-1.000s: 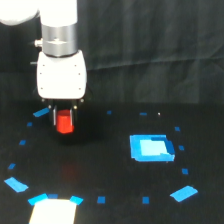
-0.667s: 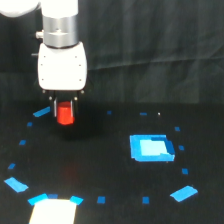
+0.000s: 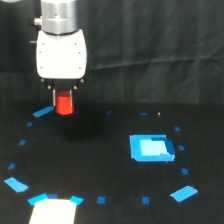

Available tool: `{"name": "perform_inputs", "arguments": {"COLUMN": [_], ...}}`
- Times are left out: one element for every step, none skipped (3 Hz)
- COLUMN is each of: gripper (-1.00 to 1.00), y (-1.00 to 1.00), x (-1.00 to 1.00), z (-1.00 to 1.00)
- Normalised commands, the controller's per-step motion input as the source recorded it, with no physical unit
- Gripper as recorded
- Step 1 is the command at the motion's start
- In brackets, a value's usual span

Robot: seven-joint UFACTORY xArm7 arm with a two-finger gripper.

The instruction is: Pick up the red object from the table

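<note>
The red object (image 3: 64,103) is a small bright red-orange stubby block held between the fingers of my white gripper (image 3: 64,100) at the exterior view's left. It hangs above the black table (image 3: 100,165), with a dark shadow below it. The gripper is shut on it, and its upper part shows between the fingers.
A blue square piece (image 3: 151,148) lies on the table at the exterior view's right. Small blue tape marks ring the table, with larger ones at the lower left (image 3: 16,185) and lower right (image 3: 183,193). A pale patch (image 3: 52,212) sits at the bottom edge.
The gripper has risen with the red object in it, lifting it off the table.
</note>
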Motion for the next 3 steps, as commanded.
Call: {"name": "perform_inputs", "arguments": {"gripper": [-1.00,-1.00,-1.00], "y": [-0.30,0.12,0.29], "x": [0.42,0.37,-0.08], "z": [0.38,0.82,0.05]}}
